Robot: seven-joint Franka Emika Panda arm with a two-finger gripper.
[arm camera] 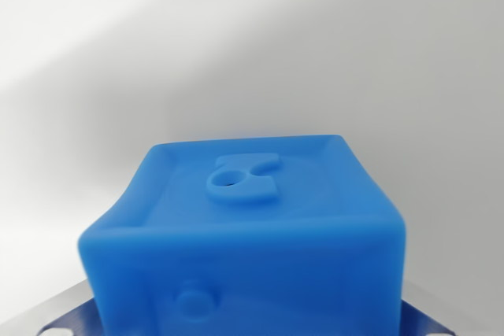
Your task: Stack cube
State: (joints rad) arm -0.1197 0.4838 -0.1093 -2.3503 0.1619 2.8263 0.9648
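Observation:
A blue cube [252, 226] fills the lower middle of the wrist view, very close to the camera. Its top face has a raised rim and an embossed figure with a small hole. Its near face carries a round stud. My gripper [240, 322] is shut on the cube, and only the metal fingers [59, 316] show, at the bottom corners, pressed against its two sides. The cube's left edge looks slightly curved inward. The cube's underside and whatever lies below it are hidden.
Behind the cube there is only a plain white surface [252, 45], with a soft diagonal shadow running from lower left to upper right. No other cube or object shows in this view.

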